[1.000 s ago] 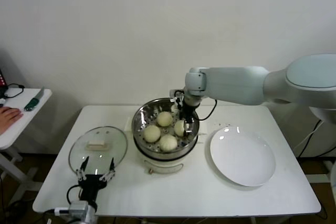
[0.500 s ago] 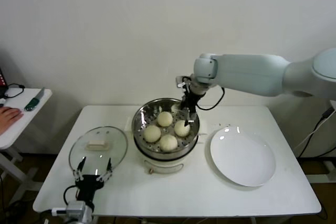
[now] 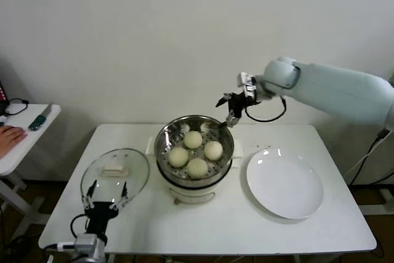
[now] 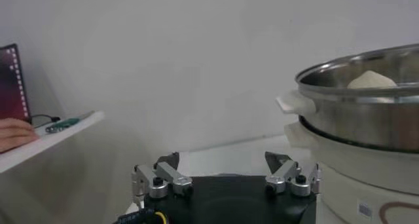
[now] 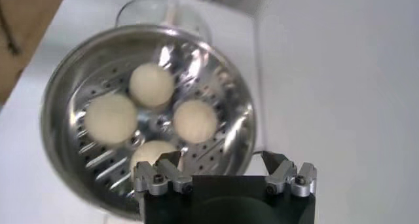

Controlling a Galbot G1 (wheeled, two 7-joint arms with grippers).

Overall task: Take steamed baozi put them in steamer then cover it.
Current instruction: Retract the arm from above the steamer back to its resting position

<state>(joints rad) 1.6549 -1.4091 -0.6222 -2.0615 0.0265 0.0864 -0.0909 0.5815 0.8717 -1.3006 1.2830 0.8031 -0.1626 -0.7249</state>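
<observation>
The table (image 3: 203,226) carries, from left to right, the lid (image 3: 115,173), the steamer (image 3: 194,152) and a bare white plate (image 3: 284,184). The steamer stands at the middle of the table, uncovered, its steel pot on a cream base. All four buns (image 3: 196,152) lie on the perforated tray inside, close together and each on its own spot; none is left on the plate, so loading reads as complete and the step in hand is judged to be the covering. The lid lies flat near the left edge, just beside the steamer but apart from it, its cream bar handle (image 3: 114,170) facing up. The right gripper (image 3: 233,108) hangs in the air beyond the far right rim of the steamer, released and carrying nothing; in its wrist view the jaws stand wide above the buns. The left gripper (image 3: 104,198) sits low at the near left edge of the table, at the near rim of the lid, likewise spread and empty. To do the covering well, the left gripper, being closest, should take the bar handle across its narrow width, square and centred, since a grip toward one end is likely to tip the glass. The lid should be lifted level, carried right, centred over the pot and lowered until the metal rim seats all round. The right arm should be clear of the rim first. Risk: a tilted descent could catch the rim or press a bun.
</observation>
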